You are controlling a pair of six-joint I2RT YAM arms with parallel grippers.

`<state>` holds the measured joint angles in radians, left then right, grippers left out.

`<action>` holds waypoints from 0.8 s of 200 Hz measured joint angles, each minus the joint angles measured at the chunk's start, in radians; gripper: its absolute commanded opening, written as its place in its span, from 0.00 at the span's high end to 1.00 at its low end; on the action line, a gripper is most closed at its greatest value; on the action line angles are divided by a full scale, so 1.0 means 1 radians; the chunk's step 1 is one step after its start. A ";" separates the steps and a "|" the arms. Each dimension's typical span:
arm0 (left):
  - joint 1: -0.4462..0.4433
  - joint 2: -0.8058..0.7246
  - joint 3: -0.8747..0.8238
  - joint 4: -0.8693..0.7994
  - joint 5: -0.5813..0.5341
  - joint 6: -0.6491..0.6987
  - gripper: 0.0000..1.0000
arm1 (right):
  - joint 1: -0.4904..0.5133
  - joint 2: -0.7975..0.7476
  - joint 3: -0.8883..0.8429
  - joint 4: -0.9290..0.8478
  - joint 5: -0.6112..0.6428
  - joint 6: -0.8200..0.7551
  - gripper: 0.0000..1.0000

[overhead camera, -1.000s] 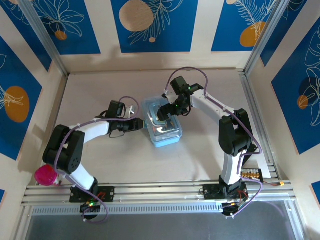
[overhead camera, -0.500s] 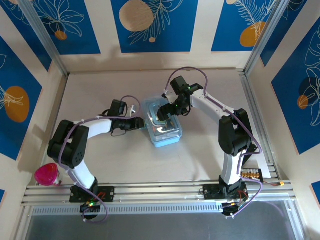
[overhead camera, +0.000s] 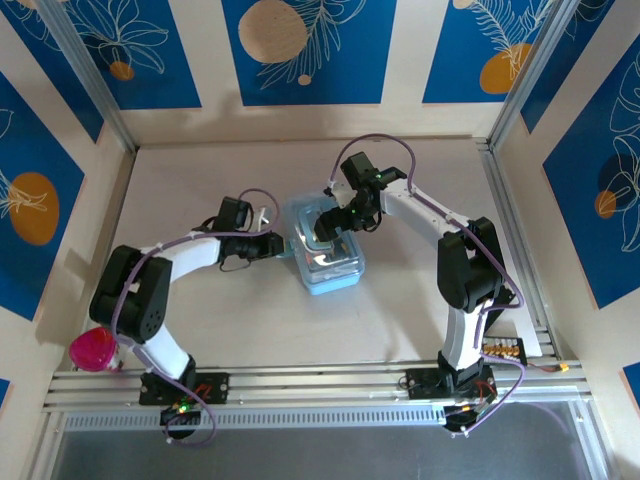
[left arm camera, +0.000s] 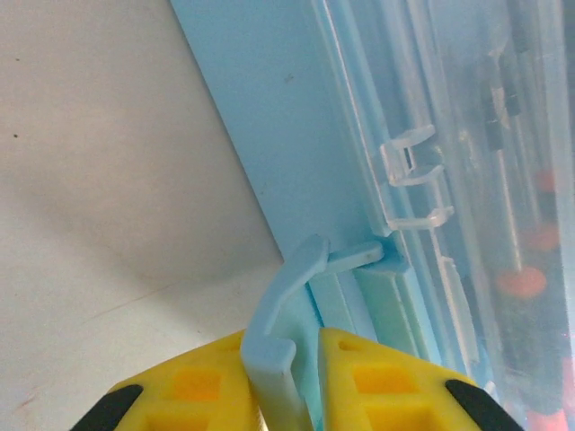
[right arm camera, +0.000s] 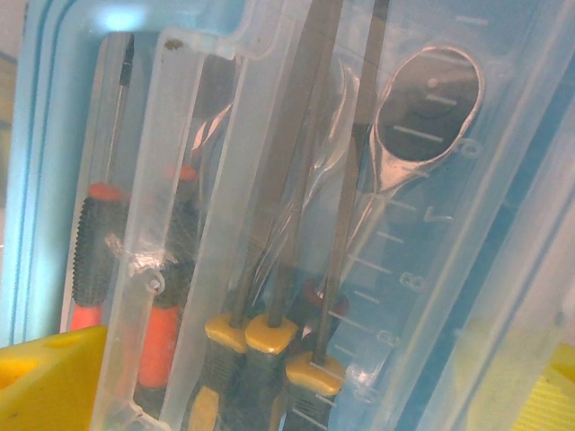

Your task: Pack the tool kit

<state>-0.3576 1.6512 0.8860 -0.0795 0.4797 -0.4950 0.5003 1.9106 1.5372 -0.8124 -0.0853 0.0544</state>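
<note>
The tool kit point(overhead camera: 330, 262), a translucent light-blue case, lies mid-table with its clear lid point(right arm camera: 180, 180) down. Through the lid I see yellow-capped screwdrivers point(right arm camera: 269, 337), a red-and-black handle point(right arm camera: 94, 251) and a ratchet wrench point(right arm camera: 427, 99). My left gripper point(overhead camera: 284, 245) is at the case's left side. In the left wrist view its yellow fingers point(left arm camera: 193, 391) are shut on the light-blue latch point(left arm camera: 278, 332), which sticks out from the case wall point(left arm camera: 269, 117). My right gripper point(overhead camera: 335, 225) hovers low over the lid, open wide, one finger point(right arm camera: 45, 377) showing at each bottom corner.
A pink cup point(overhead camera: 92, 350) stands at the near left, by the left arm's base. Wooden walls with blue panels close in the table on three sides. An aluminium rail point(overhead camera: 320, 385) runs along the near edge.
The left fingers have closed in on the latch. The left arm's elbow swung slightly right and back. The right arm and the case have not moved.
</note>
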 measured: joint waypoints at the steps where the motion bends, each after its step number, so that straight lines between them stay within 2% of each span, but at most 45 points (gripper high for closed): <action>1: 0.000 0.000 0.000 -0.001 0.000 0.000 0.76 | 0.000 0.000 0.000 0.000 0.000 0.000 0.07; 24: 0.000 -0.011 0.000 -0.010 -0.002 0.007 0.66 | 0.000 0.000 0.000 0.000 0.000 0.000 0.07; 67: 0.000 -0.014 0.000 -0.011 0.008 0.017 0.59 | 0.000 0.000 0.000 0.000 0.000 0.000 0.07; 160: 0.000 -0.102 -0.009 0.019 0.020 0.017 0.56 | 0.000 0.000 -0.001 0.001 0.000 0.000 0.07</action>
<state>-0.3576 1.5490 0.8768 -0.0601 0.4999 -0.4782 0.5003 1.9106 1.5364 -0.8116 -0.0856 0.0544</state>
